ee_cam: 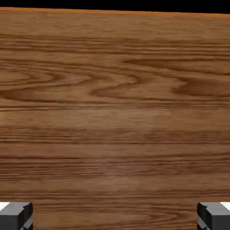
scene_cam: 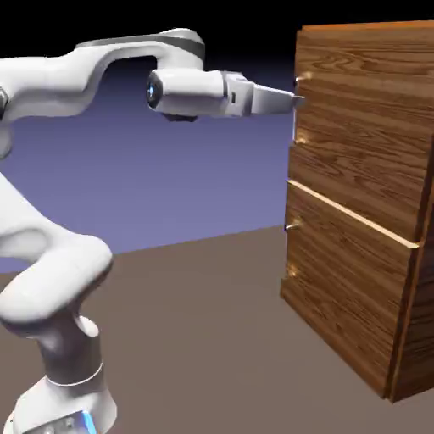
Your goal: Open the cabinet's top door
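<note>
Tool [scene_cam: 297, 100]: it is standing spread wide and holding nothing; in the hand view its two grey fingertips [ee_cam: 15, 214] are sitting far apart at the lower corners.
Aim: the hand is reaching level toward the cabinet [scene_cam: 364, 203], likely so the fingers can straddle the handle.
Top door [scene_cam: 373, 127]: it is filling the cabinet's upper front and looks closed, above the pale seam [scene_cam: 352, 214].
Handle [scene_cam: 296, 110]: a slim silver bar is standing vertical at the door's near edge, with the tool at its upper end; contact cannot be told.
Surface: brown wood grain is filling the hand view, flat and streaked.
Bench [scene_cam: 195, 322]: it is showing plain, matte brown.
</note>
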Tool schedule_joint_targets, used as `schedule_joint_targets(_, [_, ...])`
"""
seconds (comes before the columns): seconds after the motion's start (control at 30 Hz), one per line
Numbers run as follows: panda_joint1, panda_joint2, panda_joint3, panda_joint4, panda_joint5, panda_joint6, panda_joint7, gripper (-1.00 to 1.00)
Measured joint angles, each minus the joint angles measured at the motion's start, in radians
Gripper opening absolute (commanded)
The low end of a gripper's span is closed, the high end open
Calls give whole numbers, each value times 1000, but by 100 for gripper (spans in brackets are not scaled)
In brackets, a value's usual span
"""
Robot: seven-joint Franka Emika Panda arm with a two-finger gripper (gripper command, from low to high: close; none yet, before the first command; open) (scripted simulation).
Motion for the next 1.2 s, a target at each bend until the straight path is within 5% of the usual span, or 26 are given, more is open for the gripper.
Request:
schedule_joint_targets(0.57, [-267,-78,299,203,728,23,-516,0])
schedule_joint_targets(0.77, [-452,-34,419,334,732,8,-514,0])
schedule_joint_targets(0.8, [-459,-32,424,339,732,8,-514,-100])
schedule_joint_targets(1.2, [-97,4,165,68,604,-154,-522,-100])
